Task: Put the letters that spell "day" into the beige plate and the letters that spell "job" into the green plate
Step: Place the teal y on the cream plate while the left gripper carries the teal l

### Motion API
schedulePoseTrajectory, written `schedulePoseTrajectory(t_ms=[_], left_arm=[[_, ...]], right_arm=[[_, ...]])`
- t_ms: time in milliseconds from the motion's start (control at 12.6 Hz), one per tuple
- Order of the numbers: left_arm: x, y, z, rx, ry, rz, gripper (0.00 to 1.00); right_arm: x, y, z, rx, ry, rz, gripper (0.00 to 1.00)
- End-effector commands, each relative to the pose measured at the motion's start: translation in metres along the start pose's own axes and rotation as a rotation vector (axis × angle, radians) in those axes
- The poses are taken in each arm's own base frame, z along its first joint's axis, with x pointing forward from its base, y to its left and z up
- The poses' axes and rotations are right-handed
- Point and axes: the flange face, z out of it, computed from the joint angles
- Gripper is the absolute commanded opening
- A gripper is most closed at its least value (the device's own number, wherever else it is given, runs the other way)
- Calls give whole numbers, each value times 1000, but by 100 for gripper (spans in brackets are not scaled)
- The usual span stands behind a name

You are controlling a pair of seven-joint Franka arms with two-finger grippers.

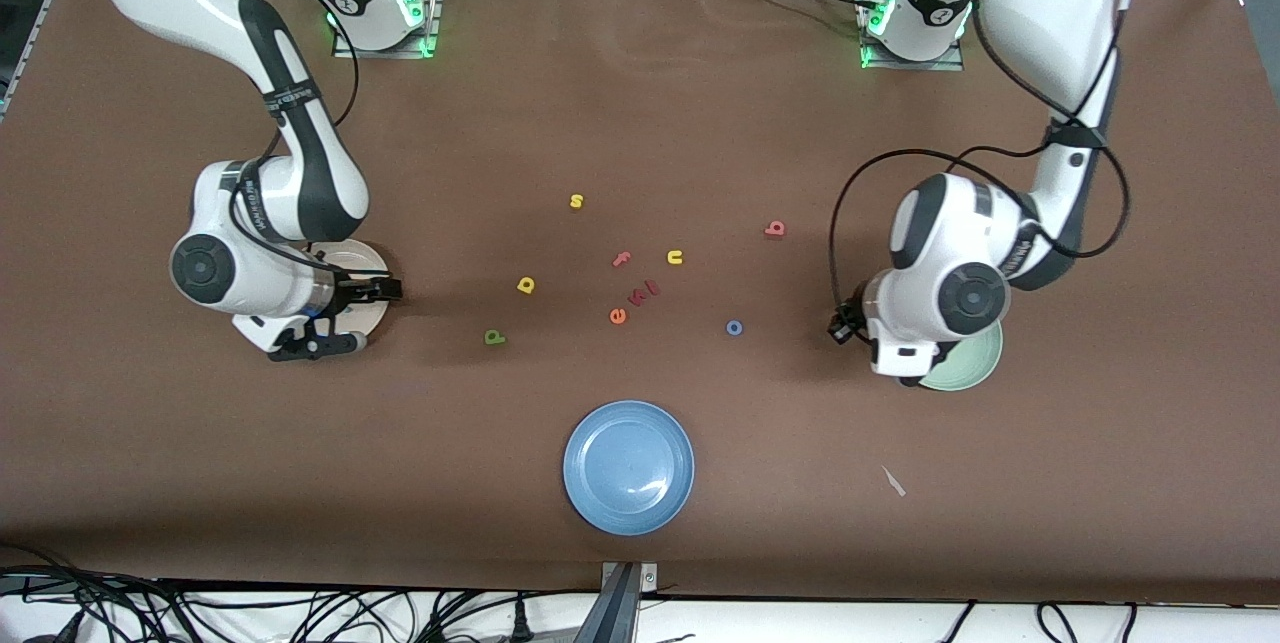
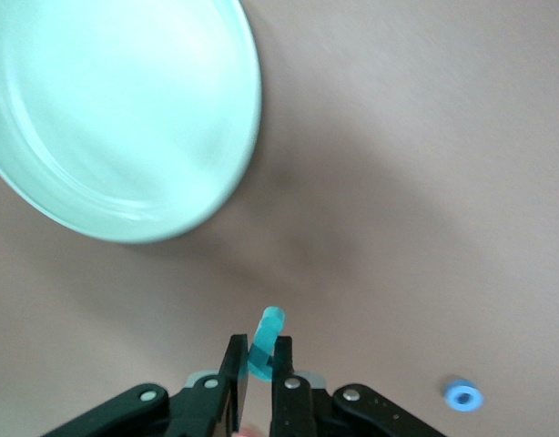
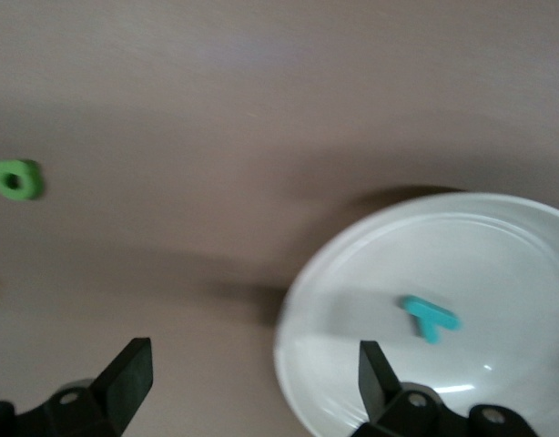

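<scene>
My right gripper (image 1: pixel 352 315) (image 3: pixel 252 360) hangs open and empty over the edge of the beige plate (image 1: pixel 345 253) (image 3: pixel 498 264). The teal y (image 3: pixel 428 317) lies in that plate. My left gripper (image 2: pixel 261 355) is shut on the teal j (image 2: pixel 272 322), above the table just beside the green plate (image 1: pixel 975 368) (image 2: pixel 116 109), which shows nothing in it. On the table lie the green d (image 1: pixel 494 336) (image 3: pixel 15 178), yellow a (image 1: pixel 526 285), blue o (image 1: pixel 734 328) (image 2: pixel 462 395) and salmon b (image 1: pixel 775 229).
A blue plate (image 1: pixel 628 466) sits near the front edge, mid-table. Stray letters lie mid-table: yellow s (image 1: pixel 576 201), pink f (image 1: pixel 621 259), yellow u (image 1: pixel 675 257), orange-red e (image 1: pixel 618 316) and small red pieces (image 1: pixel 648 291). A paper scrap (image 1: pixel 893 481) lies nearer the camera than the green plate.
</scene>
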Motion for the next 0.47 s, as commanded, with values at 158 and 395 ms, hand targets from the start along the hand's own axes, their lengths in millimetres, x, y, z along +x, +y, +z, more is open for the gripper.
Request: schedulePoseTrajectory(t_ms=[158,395], left_arm=[[53,-65,-3,78,-34,89,0],[108,-111,30,84,-96,50,0]], right_arm=[[21,-67,11,45,6,314,100],[16,-106,22,41,13,431,100]])
